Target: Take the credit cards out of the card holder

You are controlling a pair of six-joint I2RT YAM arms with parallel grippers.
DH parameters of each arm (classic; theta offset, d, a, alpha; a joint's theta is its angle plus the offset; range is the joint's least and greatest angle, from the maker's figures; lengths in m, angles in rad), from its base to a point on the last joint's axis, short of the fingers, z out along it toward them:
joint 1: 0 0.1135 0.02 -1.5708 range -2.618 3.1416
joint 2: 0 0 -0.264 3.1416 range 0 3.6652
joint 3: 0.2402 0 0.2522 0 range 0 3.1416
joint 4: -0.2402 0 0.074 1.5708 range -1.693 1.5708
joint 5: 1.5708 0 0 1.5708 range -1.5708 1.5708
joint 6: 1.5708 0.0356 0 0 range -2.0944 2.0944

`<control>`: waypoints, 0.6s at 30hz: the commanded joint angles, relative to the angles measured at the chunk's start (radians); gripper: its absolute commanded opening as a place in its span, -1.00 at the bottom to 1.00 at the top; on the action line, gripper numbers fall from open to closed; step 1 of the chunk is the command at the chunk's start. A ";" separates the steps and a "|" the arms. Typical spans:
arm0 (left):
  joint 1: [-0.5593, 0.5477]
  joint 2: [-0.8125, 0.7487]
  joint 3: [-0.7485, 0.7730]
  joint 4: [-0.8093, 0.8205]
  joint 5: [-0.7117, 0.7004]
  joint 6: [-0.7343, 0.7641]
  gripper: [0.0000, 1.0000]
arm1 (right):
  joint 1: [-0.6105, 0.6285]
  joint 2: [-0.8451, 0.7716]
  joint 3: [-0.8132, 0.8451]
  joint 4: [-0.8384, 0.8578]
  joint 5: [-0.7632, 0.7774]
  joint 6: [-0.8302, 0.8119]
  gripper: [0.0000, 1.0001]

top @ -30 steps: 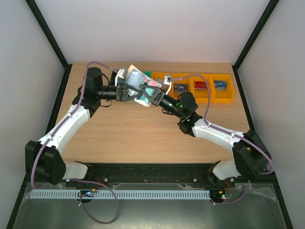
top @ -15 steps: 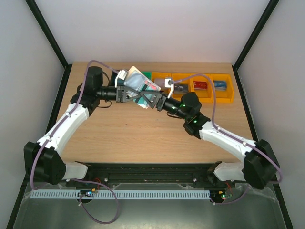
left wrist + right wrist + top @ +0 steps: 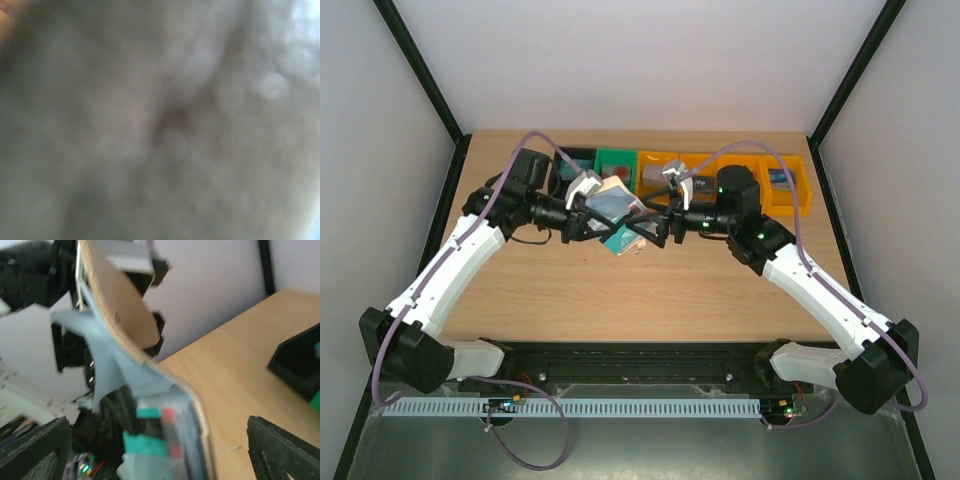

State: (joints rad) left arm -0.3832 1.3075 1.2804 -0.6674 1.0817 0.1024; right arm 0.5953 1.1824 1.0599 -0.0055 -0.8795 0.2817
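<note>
A: Where does the left arm (image 3: 450, 268) sit?
B: It reaches from lower left toward the centre; the left gripper (image 3: 592, 216) is clamped on the card holder (image 3: 618, 204).
A: And the right arm (image 3: 815, 290)?
B: It bends up from lower right, wrist pointing left; the right gripper (image 3: 650, 228) faces the other, fingers (image 3: 282, 450) spread wide.
</note>
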 commanded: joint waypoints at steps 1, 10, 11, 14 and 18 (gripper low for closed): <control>0.001 -0.025 0.046 -0.139 0.003 0.181 -0.96 | -0.003 -0.008 0.009 -0.119 -0.226 -0.123 0.77; -0.015 -0.028 0.056 -0.186 0.021 0.236 -0.95 | -0.003 -0.049 -0.028 -0.096 -0.187 -0.092 -0.09; -0.016 -0.028 0.057 -0.192 0.021 0.239 -0.96 | -0.003 -0.048 -0.030 -0.087 -0.181 -0.082 -0.13; -0.019 -0.026 0.064 -0.196 0.022 0.240 -0.95 | -0.003 -0.040 -0.029 -0.071 -0.146 -0.055 -0.23; -0.026 -0.026 0.070 -0.200 0.033 0.245 -0.96 | -0.004 -0.038 -0.051 -0.019 -0.145 -0.014 -0.43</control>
State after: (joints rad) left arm -0.4000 1.3037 1.3144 -0.8497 1.0809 0.3130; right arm 0.5919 1.1580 1.0328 -0.0975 -1.0286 0.2153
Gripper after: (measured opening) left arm 0.069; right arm 0.329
